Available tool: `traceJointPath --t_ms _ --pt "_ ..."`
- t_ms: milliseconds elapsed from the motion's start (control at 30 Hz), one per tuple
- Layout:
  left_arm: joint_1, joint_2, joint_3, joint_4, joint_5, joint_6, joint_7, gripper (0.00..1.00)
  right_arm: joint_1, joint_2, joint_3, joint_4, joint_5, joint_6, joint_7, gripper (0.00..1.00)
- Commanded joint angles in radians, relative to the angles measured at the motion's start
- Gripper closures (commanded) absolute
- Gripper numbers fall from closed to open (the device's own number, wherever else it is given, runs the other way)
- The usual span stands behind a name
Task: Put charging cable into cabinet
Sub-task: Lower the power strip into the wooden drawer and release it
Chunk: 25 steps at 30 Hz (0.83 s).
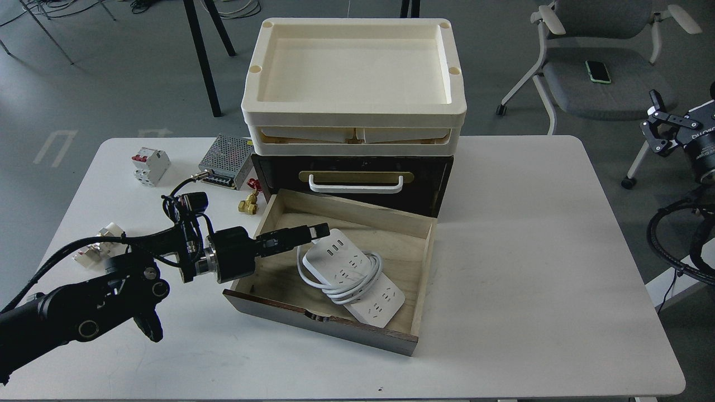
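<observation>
You are looking down at a white desk (530, 234) that is carrying everything. At the middle of its far edge the cabinet (357, 184) is standing, dark brown, with a white bar handle (356, 184) on a brass plate on its shut upper drawer. Its lower drawer (335, 268) is lying pulled out toward the near edge, showing a pale wood lining. Two cream trays (354, 78) are sitting stacked on top of the cabinet.

Your left arm is reaching in from the near left corner, and the left gripper (313, 233) is hanging over the drawer's left wall with its fingers lying close together, clamping nothing; they are pointing at the near end of the charging cable (349, 276). That cable is lying inside the drawer on its floor, slanting from the middle toward the front right corner, with its white cord looping around its middle.

Your right gripper (659, 131) is hanging off the desk beyond the far right corner; you cannot tell from here whether its fingers are apart.

Near the far left corner a silver mesh power supply box (226, 162) is sitting just beside the cabinet, a white-and-red circuit breaker (151, 166) is standing left of it, and a small brass fitting (249, 204) is lying by the drawer's back left corner.
</observation>
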Motion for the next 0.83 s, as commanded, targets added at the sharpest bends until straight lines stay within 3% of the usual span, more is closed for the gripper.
traceJointPath --t_ms 0,233,300,367,500,567,667,800 --pt "-0.004 0.084 -0.028 -0.034 -0.001 0.001 0.0 0.07 0.0 0.005 0.013 0.001 0.0 0.0 0.0 0.0" --pt "0.028 0.331 -0.191 -0.086 -0.309 -0.015 0.0 0.07 0.009 0.007 0.03 0.012 -0.001 0.005 0.0 0.0" --pt "0.028 0.394 -0.191 -0.066 -0.456 -0.086 0.0 0.07 0.02 0.007 0.029 0.018 -0.001 0.009 0.0 0.0" --pt "0.02 0.431 -0.206 -0.016 -0.613 -0.228 0.0 0.07 0.046 0.008 0.026 0.038 -0.003 0.017 0.0 0.0" --pt "0.023 0.418 -0.361 0.144 -0.964 -0.228 0.0 0.06 0.069 0.023 0.027 0.128 -0.014 0.032 0.0 0.0" --pt "0.019 0.355 -0.431 0.245 -1.117 -0.228 0.0 0.06 0.081 0.042 0.047 0.139 -0.012 0.032 0.0 0.0" --pt "-0.021 0.243 -0.455 0.392 -1.257 -0.228 0.0 0.06 0.084 0.083 0.111 0.138 -0.012 0.032 0.0 0.0" --pt "-0.06 0.178 -0.452 0.443 -1.267 -0.228 0.0 0.06 0.083 0.086 0.127 0.139 -0.011 0.032 0.0 0.0"
